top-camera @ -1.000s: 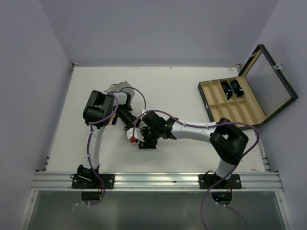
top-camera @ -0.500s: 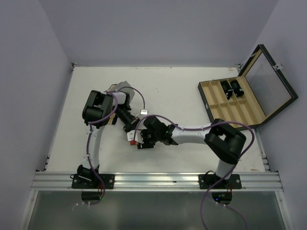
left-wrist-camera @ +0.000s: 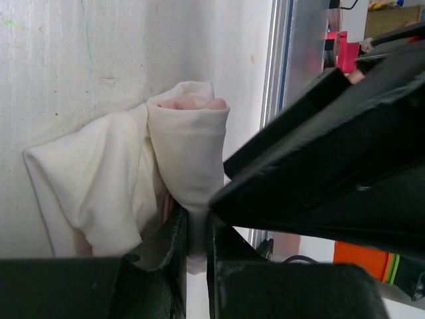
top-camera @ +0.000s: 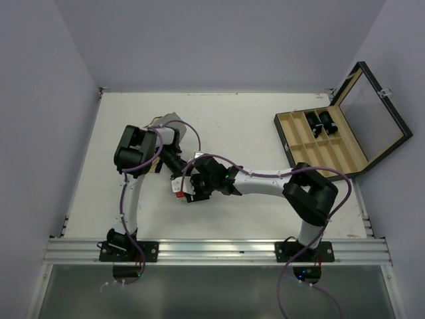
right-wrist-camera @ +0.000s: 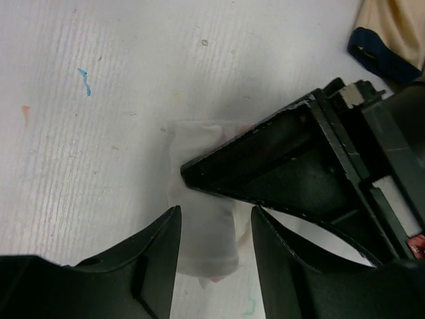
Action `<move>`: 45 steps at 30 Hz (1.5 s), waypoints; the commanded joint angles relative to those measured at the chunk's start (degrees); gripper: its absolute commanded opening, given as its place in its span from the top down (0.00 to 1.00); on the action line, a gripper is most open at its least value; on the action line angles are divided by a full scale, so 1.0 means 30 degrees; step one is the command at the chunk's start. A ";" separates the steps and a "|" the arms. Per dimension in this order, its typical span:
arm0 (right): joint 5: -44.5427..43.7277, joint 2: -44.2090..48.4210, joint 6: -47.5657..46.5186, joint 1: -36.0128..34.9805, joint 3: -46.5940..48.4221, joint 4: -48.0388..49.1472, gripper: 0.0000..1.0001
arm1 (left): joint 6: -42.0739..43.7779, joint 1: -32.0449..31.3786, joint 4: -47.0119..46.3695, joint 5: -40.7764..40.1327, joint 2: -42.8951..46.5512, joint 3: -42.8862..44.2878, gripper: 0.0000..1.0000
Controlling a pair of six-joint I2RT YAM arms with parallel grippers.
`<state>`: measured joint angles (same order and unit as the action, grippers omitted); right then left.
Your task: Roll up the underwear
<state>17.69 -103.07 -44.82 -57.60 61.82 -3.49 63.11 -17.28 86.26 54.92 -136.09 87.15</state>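
Small white pink-trimmed fabric underwear (left-wrist-camera: 186, 146), half-rolled, is lying at twelve o'clock of the left gripper (left-wrist-camera: 196, 234), which is pinching it; the right gripper (right-wrist-camera: 214, 222) is straddling it with jaws apart, next probably needing to close and turn.

Underwear (left-wrist-camera: 189, 146) white, pink showing inside fold. Table (right-wrist-camera: 99, 153) white, faintly ribbed; blue streak (right-wrist-camera: 84, 80) upper left, orange speck (right-wrist-camera: 25, 113) at left edge. Left gripper (left-wrist-camera: 196, 229), right gripper (right-wrist-camera: 216, 212) black. Cloth (right-wrist-camera: 395, 20) upper right tan, navy edge. Case (top-camera: 358, 156) black outside, tan compartments. Cables (top-camera: 192, 129) purple.
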 commanded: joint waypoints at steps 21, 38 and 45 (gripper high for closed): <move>0.4587 -0.2702 0.0697 0.0480 0.0573 -0.5046 1.00 | -0.1612 0.3289 -0.8417 -0.0381 0.8882 -0.1717 0.52; 0.9891 -0.9819 0.8844 0.3791 0.6520 -0.9091 1.00 | -0.7625 0.6521 -1.4408 -0.2409 2.4588 -0.9479 0.00; 1.1356 -1.2222 0.9519 0.4230 0.8336 -1.0526 1.00 | -0.3336 0.2397 -1.1666 -0.4646 2.5234 -1.2105 0.22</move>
<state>60.45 -131.26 -16.03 -44.01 89.06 -26.44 50.94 -3.16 49.89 46.00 -62.08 56.31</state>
